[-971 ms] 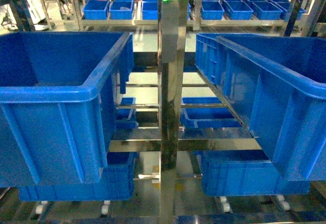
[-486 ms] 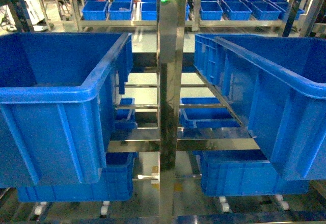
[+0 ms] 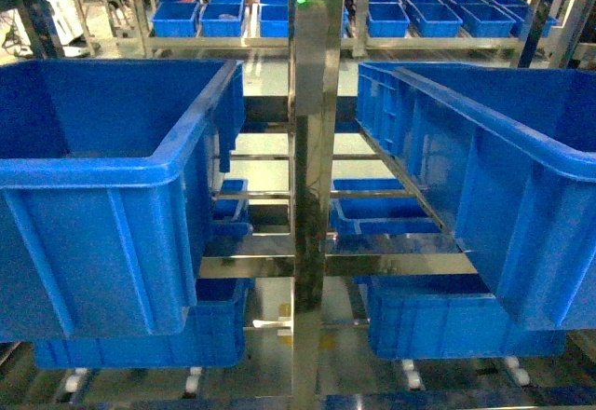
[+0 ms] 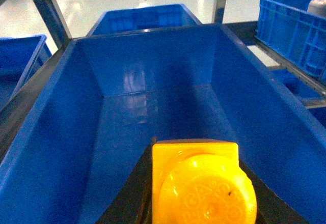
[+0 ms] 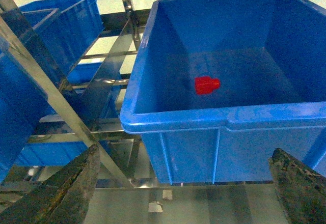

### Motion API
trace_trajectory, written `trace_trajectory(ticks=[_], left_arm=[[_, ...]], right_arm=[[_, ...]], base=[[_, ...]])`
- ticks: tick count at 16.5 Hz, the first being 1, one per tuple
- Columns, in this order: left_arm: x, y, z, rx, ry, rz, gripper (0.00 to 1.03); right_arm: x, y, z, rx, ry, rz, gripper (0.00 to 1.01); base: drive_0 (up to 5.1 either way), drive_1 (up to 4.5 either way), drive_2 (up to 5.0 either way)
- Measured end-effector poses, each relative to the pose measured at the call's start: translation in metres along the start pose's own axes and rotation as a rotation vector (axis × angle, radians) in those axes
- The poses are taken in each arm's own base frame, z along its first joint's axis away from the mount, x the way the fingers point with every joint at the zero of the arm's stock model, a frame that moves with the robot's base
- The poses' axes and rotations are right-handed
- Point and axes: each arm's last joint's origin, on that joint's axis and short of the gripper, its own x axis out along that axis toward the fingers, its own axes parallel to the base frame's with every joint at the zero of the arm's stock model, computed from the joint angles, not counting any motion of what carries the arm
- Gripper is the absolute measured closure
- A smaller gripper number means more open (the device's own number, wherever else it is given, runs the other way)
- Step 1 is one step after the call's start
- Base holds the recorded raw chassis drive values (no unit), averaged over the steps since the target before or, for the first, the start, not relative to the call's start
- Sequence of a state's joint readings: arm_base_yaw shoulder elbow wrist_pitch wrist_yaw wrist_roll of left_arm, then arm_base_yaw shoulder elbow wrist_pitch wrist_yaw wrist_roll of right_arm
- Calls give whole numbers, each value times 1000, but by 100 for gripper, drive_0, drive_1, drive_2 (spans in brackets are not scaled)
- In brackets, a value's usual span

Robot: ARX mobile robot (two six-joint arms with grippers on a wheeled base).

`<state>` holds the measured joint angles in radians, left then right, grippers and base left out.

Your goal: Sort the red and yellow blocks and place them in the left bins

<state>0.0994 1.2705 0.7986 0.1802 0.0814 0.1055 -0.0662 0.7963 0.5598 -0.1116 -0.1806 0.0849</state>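
Note:
In the left wrist view, the yellow block [image 4: 204, 188] fills the bottom middle with a round stud facing the camera. My left gripper [image 4: 196, 183] is shut on it, dark fingers [image 4: 133, 193] on either side. It hangs over the bare inside of a large blue bin [image 4: 153, 107], the left one [image 3: 112, 172] in the head view. The red block [image 5: 206, 84] lies on the floor of another large blue bin [image 5: 224, 119] in the right wrist view. My right gripper [image 5: 186, 155] stands open in front of that bin's near wall, holding nothing. Neither gripper shows in the head view.
A steel rack post [image 3: 312, 186] rises between the left bin and the right crate [image 3: 494, 177]. Small blue trays [image 3: 382, 214] sit on lower shelves and more line the far rack [image 3: 200, 14]. Slanted steel struts [image 5: 56, 96] stand left of my right gripper.
The head view swayed a few pixels sideways and back. Nothing else has visibly moved.

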Motion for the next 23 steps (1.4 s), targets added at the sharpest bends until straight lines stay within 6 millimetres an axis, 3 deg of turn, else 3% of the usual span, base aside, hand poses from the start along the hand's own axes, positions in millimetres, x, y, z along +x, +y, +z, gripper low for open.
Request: trace_trajectory(ticks=[3, 5, 6, 10, 11, 12, 13, 17, 18, 20, 21, 23], left_arm=[[62, -2, -3, 56, 137, -54, 77], [123, -1, -23, 135, 269, -63, 77], [133, 0, -26, 146, 292, -59, 77], [220, -5, -46, 213, 361, -40, 77], [230, -7, -45, 202, 357, -42, 75], [229, -10, -43, 184, 333, -69, 62], [221, -14, -37, 186, 296, -92, 53], [139, -25, -5, 179, 180, -133, 6], [122, -23, -10, 180, 179, -151, 4], [70, 7, -25, 169, 248, -171, 5], [41, 29, -23, 146, 247, -153, 5], [-23, 65, 0, 111, 94, -50, 5]], right_arm=[[0, 0, 0, 0, 0, 0, 3], [0, 0, 0, 0, 0, 0, 3], [0, 0, 0, 0, 1, 0, 3], [0, 0, 0, 0, 0, 0, 3], [0, 0, 0, 0, 0, 1, 3], [0, 0, 0, 0, 0, 1, 3], [0, 0, 0, 0, 0, 1, 3], [0, 0, 0, 0, 0, 1, 3], [0, 0, 0, 0, 0, 1, 3], [0, 0, 0, 0, 0, 1, 3], [0, 0, 0, 0, 0, 1, 3], [0, 0, 0, 0, 0, 1, 3]], base=[[0, 0, 0], [0, 0, 0], [0, 0, 0], [0, 0, 0], [0, 0, 0], [0, 0, 0], [0, 0, 0], [0, 0, 0], [0, 0, 0], [0, 0, 0], [0, 0, 0], [0, 0, 0]])
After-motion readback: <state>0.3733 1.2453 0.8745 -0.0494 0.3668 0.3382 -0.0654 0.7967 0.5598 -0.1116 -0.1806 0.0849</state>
